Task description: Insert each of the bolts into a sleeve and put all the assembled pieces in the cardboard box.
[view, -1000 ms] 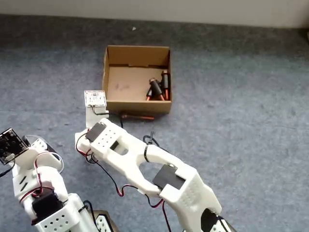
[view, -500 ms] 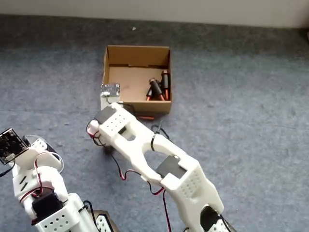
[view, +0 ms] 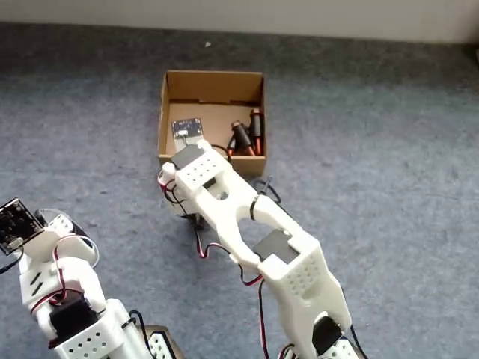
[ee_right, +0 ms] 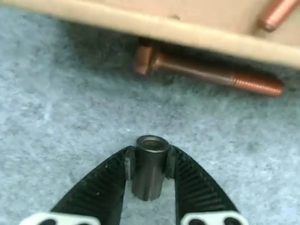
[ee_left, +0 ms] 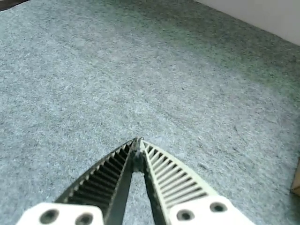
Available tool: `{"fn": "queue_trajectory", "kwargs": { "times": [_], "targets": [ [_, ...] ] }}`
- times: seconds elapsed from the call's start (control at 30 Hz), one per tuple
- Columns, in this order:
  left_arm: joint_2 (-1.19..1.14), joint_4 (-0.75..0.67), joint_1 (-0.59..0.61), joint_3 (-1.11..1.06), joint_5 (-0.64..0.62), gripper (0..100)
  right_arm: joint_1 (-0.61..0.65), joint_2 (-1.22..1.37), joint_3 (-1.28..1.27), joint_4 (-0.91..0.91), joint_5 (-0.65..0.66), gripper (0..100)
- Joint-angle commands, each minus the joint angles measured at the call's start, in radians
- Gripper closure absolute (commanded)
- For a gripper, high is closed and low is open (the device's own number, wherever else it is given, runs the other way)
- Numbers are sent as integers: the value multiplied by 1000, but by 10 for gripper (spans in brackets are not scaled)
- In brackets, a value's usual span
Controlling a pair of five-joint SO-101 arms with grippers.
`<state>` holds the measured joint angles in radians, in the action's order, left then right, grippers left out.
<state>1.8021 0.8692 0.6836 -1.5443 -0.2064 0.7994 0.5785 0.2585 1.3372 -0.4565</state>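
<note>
My right gripper [ee_right: 150, 161] is shut on a dark metal sleeve [ee_right: 149, 165], held upright with its open end up, just above the carpet. A copper bolt [ee_right: 206, 74] lies on the carpet ahead of it, along the near wall of the cardboard box [ee_right: 154, 29]. In the high view the right arm [view: 224, 202] stretches to the box's [view: 163, 112] near wall, and several assembled pieces [view: 247, 136] lie inside at the right. My left gripper [ee_left: 137, 150] is shut on nothing, low over bare carpet at the near left.
Grey carpet [view: 374, 149] covers the whole surface. The left arm [view: 52, 277] sits at the near left corner. A pale wall strip [view: 299, 15] runs along the far edge. Open carpet lies right of the box.
The right arm has swung right and toward the box, bringing its wrist from the box's left corner to its near wall. The left arm has not moved.
</note>
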Motion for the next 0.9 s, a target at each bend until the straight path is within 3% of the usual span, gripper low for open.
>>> {"fn": "queue_trajectory", "kwargs": {
  "times": [0.0,0.53,0.87],
  "targets": [
    [13,-20,2,41,-8,979,-1,-22,45,47,12,851],
    [13,-20,2,41,-8,979,-1,113,45,48,18,954],
    [13,-20,1,39,-8,979,-5,-4,119,231,21,993]
  ]
}}
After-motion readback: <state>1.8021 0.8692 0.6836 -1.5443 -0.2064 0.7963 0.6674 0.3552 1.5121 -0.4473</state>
